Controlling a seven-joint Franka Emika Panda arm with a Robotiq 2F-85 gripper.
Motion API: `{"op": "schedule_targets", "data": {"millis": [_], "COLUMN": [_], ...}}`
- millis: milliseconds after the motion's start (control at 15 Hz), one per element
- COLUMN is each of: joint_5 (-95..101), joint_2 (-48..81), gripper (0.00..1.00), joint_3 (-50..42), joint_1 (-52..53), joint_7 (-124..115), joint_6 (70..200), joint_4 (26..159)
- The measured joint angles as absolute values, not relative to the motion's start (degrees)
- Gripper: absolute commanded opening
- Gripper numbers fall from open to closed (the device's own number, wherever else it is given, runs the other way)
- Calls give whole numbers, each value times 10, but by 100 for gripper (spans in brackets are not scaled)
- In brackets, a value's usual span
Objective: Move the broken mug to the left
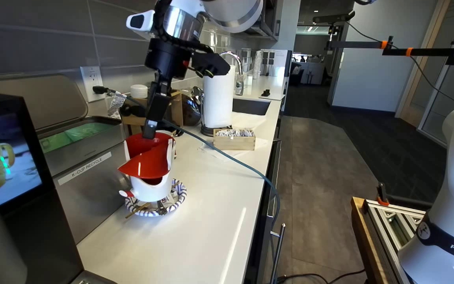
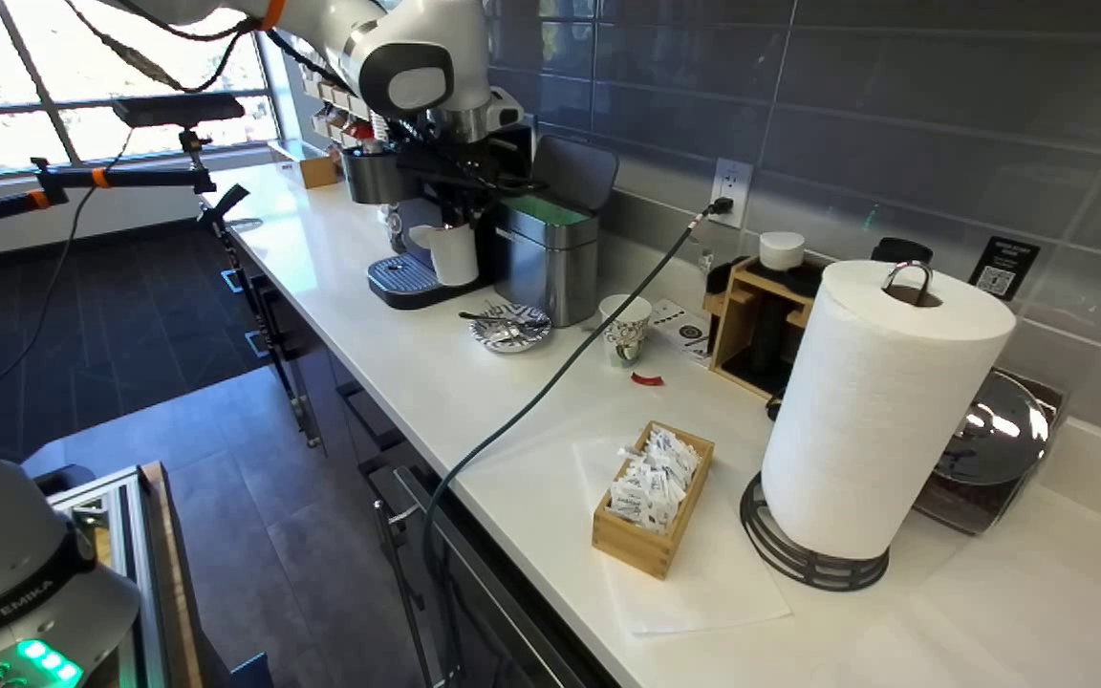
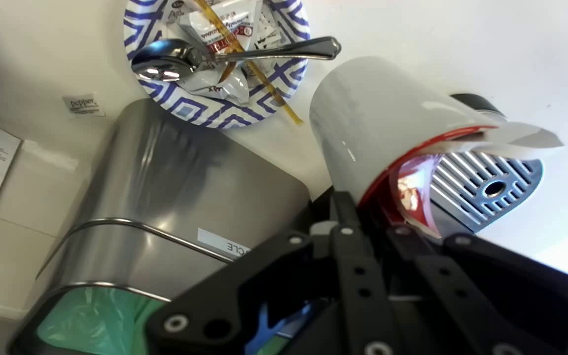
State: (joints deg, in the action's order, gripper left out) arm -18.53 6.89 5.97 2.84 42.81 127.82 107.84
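The broken mug is white outside and glossy red inside, with a large jagged gap in its wall. It shows in both exterior views (image 1: 150, 167) (image 2: 456, 256) and in the wrist view (image 3: 382, 118). My gripper (image 3: 370, 217) points down at its rim in both exterior views (image 1: 149, 132) (image 2: 455, 216). One finger is outside the wall and the other is inside, its tip hidden by the mug. The gripper is shut on this wall. The mug appears raised above the counter, near the coffee machine's drip tray (image 3: 491, 185) (image 2: 405, 277).
A patterned plate (image 2: 510, 330) (image 3: 185, 109) holds a spoon and wrappers. The steel K-cup bin (image 1: 89, 173) (image 2: 550, 258) stands close to the gripper. A patterned cup (image 2: 625, 330) and a red shard (image 2: 647, 380) are nearby. A cable (image 2: 550, 382) crosses above the counter.
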Motion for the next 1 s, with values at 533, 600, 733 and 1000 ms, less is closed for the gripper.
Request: {"op": "schedule_targets", "data": {"millis": [533, 600, 733, 1000], "joint_5": [-185, -185, -185, -185], "joint_2": [86, 90, 97, 108], "gripper": [2, 2, 2, 2], "joint_3": [63, 65, 71, 82], "joint_1": [29, 29, 29, 31], "joint_7": [430, 430, 431, 433], "joint_6": [1278, 1278, 1279, 1280], "joint_4": [1068, 1069, 1069, 1070]}}
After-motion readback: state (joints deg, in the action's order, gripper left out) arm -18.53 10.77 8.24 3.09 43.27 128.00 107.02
